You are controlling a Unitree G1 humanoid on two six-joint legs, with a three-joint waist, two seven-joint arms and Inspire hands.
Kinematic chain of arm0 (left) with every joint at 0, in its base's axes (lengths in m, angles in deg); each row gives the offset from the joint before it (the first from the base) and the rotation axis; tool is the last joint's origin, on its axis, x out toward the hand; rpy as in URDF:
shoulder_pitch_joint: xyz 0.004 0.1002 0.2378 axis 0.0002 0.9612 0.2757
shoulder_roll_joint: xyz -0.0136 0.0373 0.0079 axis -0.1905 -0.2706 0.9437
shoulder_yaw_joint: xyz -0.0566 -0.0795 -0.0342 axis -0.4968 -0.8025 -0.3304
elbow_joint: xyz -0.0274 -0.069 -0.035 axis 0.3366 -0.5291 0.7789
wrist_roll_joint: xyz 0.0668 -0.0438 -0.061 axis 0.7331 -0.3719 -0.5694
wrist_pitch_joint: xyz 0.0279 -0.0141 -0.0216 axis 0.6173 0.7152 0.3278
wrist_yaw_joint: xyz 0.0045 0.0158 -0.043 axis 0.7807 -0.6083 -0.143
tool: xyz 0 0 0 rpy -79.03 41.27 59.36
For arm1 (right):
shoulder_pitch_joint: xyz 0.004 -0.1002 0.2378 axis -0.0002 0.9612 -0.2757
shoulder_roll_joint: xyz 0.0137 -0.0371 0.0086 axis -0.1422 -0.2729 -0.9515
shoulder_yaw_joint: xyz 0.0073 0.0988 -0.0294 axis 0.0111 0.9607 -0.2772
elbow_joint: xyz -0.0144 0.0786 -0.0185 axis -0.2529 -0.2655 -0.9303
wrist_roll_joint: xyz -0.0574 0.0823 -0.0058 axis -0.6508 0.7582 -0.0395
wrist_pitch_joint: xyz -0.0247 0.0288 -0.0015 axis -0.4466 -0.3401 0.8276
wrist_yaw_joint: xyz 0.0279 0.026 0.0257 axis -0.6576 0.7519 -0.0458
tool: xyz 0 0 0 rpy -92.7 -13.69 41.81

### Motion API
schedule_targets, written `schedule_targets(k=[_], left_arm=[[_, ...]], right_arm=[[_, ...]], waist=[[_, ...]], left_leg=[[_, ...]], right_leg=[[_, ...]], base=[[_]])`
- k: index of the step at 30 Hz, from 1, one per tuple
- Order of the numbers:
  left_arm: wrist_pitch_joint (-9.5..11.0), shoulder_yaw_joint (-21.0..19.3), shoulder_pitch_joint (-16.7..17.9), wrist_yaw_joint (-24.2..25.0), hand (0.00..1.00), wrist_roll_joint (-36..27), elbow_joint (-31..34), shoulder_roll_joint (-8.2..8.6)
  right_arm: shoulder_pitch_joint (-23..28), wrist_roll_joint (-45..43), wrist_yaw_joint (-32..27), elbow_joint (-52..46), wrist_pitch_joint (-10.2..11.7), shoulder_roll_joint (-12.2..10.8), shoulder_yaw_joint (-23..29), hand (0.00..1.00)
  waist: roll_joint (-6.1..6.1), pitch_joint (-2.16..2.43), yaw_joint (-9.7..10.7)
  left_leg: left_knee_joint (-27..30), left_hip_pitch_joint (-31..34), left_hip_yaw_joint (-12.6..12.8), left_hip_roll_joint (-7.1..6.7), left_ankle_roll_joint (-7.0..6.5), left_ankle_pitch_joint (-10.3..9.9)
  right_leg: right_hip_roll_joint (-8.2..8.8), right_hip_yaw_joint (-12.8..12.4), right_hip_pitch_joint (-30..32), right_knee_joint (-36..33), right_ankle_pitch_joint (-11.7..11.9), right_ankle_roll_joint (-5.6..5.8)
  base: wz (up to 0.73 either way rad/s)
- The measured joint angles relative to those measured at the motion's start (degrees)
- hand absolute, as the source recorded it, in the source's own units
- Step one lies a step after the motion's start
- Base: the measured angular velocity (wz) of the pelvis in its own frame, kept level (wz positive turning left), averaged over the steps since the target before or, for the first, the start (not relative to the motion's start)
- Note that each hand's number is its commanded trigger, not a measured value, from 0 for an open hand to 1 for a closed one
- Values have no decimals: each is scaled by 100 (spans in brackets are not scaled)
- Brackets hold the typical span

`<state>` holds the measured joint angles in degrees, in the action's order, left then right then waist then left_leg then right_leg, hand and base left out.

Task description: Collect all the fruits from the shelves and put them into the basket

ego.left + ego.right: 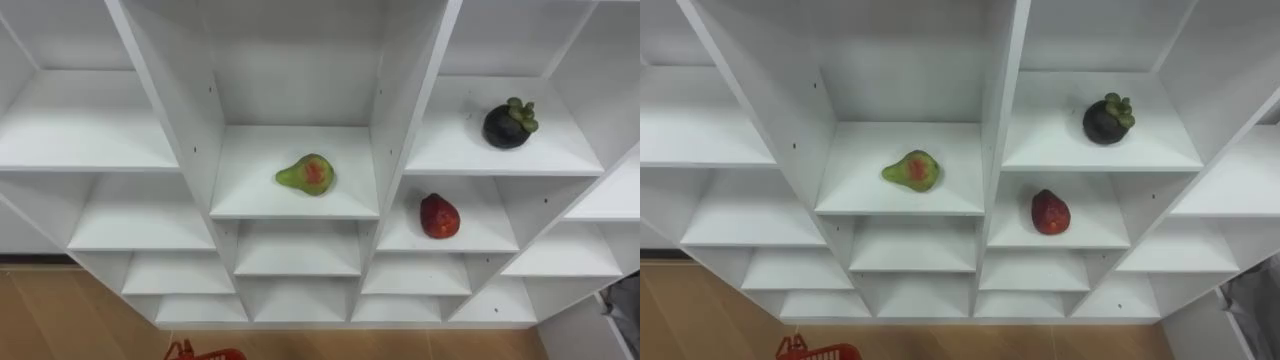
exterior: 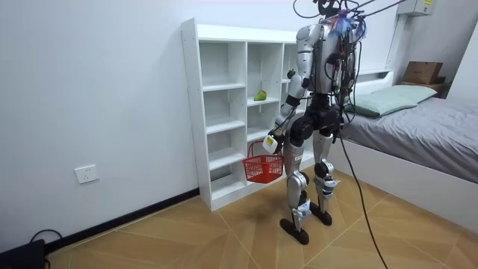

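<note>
Up on the shelf, pear lies above left robot hand clutching basket.

This is a bedroom in a home. A bed with a grey cover and a pillow stands beside a white open-shelved closet on a wood-plank floor.

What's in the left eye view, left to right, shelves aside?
red basket → green-red fruit → red fruit → dark mangosteen
</note>
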<state>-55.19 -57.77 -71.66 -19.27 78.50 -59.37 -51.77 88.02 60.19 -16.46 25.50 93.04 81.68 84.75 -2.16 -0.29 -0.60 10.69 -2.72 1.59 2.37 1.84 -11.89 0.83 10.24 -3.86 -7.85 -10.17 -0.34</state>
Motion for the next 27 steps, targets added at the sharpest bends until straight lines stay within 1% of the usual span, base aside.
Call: schedule_targets(k=[1, 2, 3, 5, 8, 11, 14, 18, 24, 27], left_arm=[[0, 0, -1, 0, 100, 0, 0, 0], [0, 0, 2, 0, 100, -4, 0, 0], [0, 0, 10, 0, 100, -5, -1, 0], [0, 0, 10, 0, 100, -2, -1, 0], [0, 1, 0, 1, 100, -1, -2, 0], [-3, 7, 3, 2, 100, -4, -2, 0], [-18, 12, -7, 1, 100, -7, 4, 1], [-25, 14, 0, -21, 100, -42, 7, 25], [-27, 21, 1, -53, 100, -10, 16, 32], [-23, 24, -3, -98, 100, -9, 17, 32]], right_arm=[[0, 0, 0, 0, 0, 0, 0, 0], [-7, -5, 0, 0, 0, 0, 0, 0], [-25, -26, 0, 1, 0, 0, 2, 0], [-32, -44, 1, 11, 1, 0, 1, 0], [-45, -43, -3, 9, 1, 0, 1, 0], [-43, -42, -30, 5, 0, 0, 1, 0], [-30, -42, -157, -8, 0, -13, 1, 0], [27, -43, -337, -149, 2, -27, -4, 0], [67, -44, -570, -170, 8, -35, -17, 0], [64, -48, -667, -171, 57, -35, -76, 0]], waist=[[0, 0, 0], [14, 12, 1], [2, 34, 3], [7, 36, 5], [20, 35, 7], [41, 18, 13], [49, 18, 19], [72, 22, -3], [83, 26, 5], [101, 20, 16]], left_leg=[[0, 0, 0, 0, 0, 0], [0, -1, 0, 0, 0, 0], [1, -3, 0, 0, 0, 0], [0, -3, 0, 0, 0, 0], [0, -12, 0, 0, 0, 0], [-1, -10, 0, 0, 0, 0], [-3, -21, 13, 0, 0, 0], [-30, -56, 118, 3, 0, 0], [-32, -45, 131, 3, 0, 0], [-31, -50, 133, 3, 0, 0]], right_leg=[[0, 0, 0, 0, 0, 0], [0, 7, 1, 1, 0, 0], [0, 21, 0, 1, 0, 0], [0, 15, -2, 0, 0, 0], [0, 2, -6, -3, 1, -1], [0, -2, -12, -6, 1, -1], [0, -15, -5, -6, 1, 0], [2, -83, -10, -21, 2, 2], [2, -89, -18, -36, 3, 3], [4, -91, -10, -62, 3, 2]], base=[[0], [0], [0], [0], [0], [0], [-2], [-11], [-1], [0]])
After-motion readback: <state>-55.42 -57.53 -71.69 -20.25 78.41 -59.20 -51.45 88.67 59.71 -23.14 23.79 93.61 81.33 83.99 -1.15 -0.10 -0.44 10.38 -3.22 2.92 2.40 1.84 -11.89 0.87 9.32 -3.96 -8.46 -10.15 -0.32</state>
